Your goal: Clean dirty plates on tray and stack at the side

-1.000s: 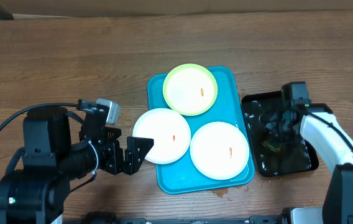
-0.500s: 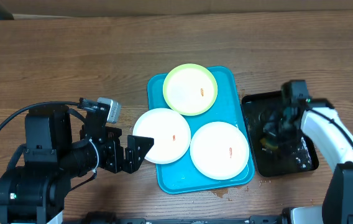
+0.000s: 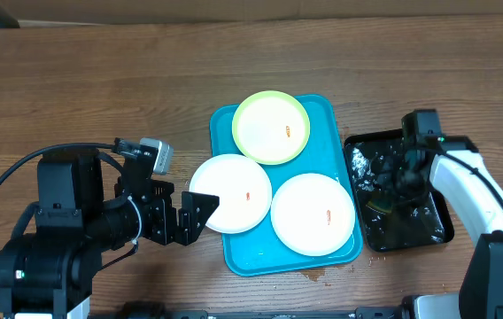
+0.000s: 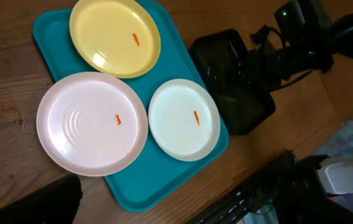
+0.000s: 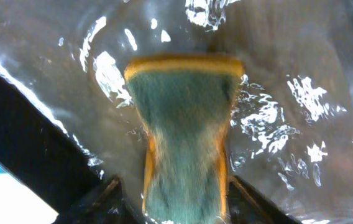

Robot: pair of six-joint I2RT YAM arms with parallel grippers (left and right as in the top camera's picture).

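Observation:
The turquoise tray (image 3: 244, 251) holds three plates, each with an orange speck. They are a yellow-green plate (image 3: 271, 127) at the back, a white plate (image 3: 230, 193) overhanging the tray's left edge and a white plate (image 3: 313, 213) at the front right. My left gripper (image 3: 197, 215) is open and empty, just left of the left white plate. My right gripper (image 3: 395, 182) is in the black tray (image 3: 429, 232), half open around a green-and-yellow sponge (image 5: 183, 124) lying in water. The left wrist view also shows the tray (image 4: 158, 183) and its plates.
The glossy black tray of water stands right of the turquoise tray, with white glints (image 3: 359, 167) at its left side. Bare wooden table (image 3: 101, 80) lies behind and to the left. The table's front edge runs just below the tray.
My right gripper has shifted the sponge a little inside the black tray, and white glints and ripples have appeared at the tray's left side. The left arm and the plates have not moved.

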